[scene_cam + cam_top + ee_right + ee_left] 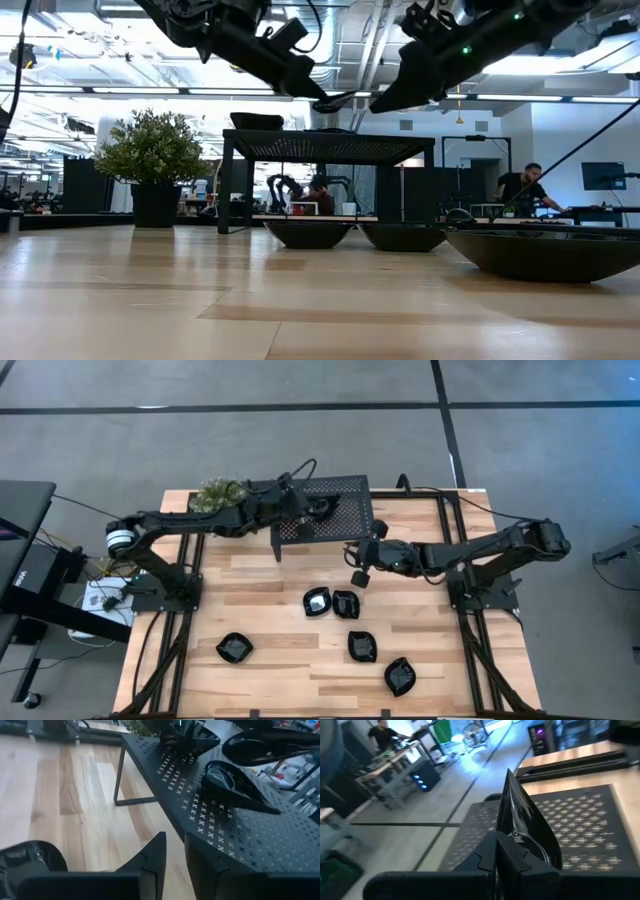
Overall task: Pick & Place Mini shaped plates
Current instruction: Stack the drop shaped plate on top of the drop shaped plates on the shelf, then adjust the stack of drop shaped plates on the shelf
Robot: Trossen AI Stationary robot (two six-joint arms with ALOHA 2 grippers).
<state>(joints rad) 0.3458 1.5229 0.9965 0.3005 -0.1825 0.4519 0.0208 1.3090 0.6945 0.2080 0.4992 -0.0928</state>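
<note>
My left gripper hangs over the black perforated stand, shut on one glossy black mini plate. In the low view this plate floats above the stand top. The right wrist view shows two more plates resting on the stand, a teardrop one and one farther back. Several plates lie on the wooden table: a pair, and singles. My right gripper hovers just off the stand's near edge, slightly open and empty. My left gripper pinches the plate by its rim between its two fingers. In the left wrist view the plate runs forward from the fingers and shows edge-on. The plate is lifted clear above the stand top and touches nothing else.
A potted plant stands at the stand's left end, close to my left arm. Another plate lies on the table under my right gripper. The stand's leg drops to the table. Bare wood stretches along the table's near left part.
</note>
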